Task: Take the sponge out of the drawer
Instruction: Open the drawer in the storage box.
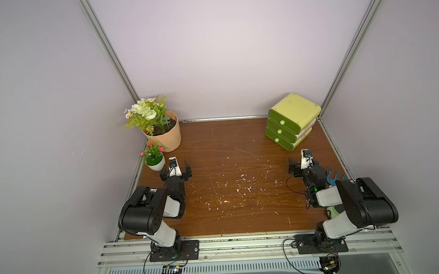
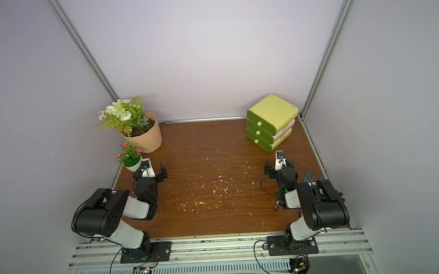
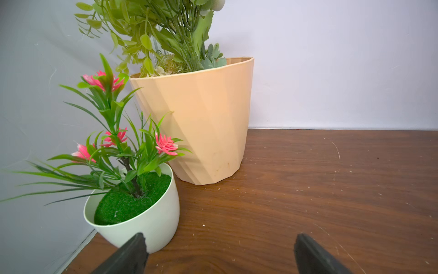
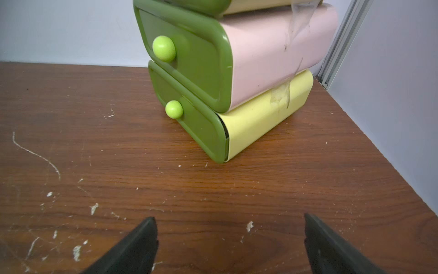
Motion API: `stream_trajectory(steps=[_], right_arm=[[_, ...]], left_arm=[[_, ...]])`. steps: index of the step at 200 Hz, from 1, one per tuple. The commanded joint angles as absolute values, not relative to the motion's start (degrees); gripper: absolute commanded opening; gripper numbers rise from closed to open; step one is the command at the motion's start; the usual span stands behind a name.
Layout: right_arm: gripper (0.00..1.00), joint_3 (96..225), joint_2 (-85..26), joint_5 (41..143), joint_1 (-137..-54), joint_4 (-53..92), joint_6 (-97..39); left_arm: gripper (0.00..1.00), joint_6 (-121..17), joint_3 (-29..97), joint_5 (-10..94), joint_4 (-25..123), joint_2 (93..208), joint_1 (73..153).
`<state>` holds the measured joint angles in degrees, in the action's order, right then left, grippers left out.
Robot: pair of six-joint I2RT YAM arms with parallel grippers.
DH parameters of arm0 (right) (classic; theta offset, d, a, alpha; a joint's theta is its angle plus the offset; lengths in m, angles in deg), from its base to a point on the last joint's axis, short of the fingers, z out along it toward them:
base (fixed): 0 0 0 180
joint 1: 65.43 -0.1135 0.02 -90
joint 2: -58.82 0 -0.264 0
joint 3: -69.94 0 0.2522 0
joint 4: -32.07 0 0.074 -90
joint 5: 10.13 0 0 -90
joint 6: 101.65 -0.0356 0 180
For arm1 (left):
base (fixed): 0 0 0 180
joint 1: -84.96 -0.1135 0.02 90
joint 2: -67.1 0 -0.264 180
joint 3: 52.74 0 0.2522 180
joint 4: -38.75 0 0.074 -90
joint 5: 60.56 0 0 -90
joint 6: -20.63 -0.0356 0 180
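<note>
left gripper [image 3: 219, 239], right gripper [image 4: 230, 225]: spread, empty. step: open drawer stack [image 1: 290, 123], far-right bench [image 1: 227, 155] corner. next, pinch knob [image 4: 174, 109], pull.

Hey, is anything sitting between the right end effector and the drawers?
Nothing visible does: only wooden table lies between the open right end effector and the green drawer stack. The stack is fully shut, so no sponge shows.

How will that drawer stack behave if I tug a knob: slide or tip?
Probably light: the drawer stack looks like thin plastic, so it may slide on the smooth table before a drawer opens. Three units tall, it could tip if pulled by the top knob. Tape on its side hints the units shift.
</note>
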<state>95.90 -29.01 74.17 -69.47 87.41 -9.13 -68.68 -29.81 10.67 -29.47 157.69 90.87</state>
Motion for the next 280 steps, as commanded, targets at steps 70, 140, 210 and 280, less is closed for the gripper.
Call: stream_trajectory(steps=[70, 140, 210, 280], right_arm=[[1.0, 97.3, -28.2, 74.1, -69.4, 89.1, -9.8], [1.0, 97.3, -27.8, 72.0, -69.3, 89.3, -10.6], [1.0, 94.2, -4.8, 68.8, -69.6, 75.4, -11.6], [1.0, 98.5, 5.9, 71.6, -69.6, 59.3, -16.9]], left_arm=[[1.0, -68.4, -29.2, 9.8, -29.3, 157.3, 90.2], [0.99, -68.2, -29.0, 9.9, -28.7, 157.2, 90.2], [1.0, -70.5, -34.1, 4.7, -39.0, 156.8, 93.2], [1.0, -77.4, -35.9, 0.1, -35.9, 146.1, 99.1]])
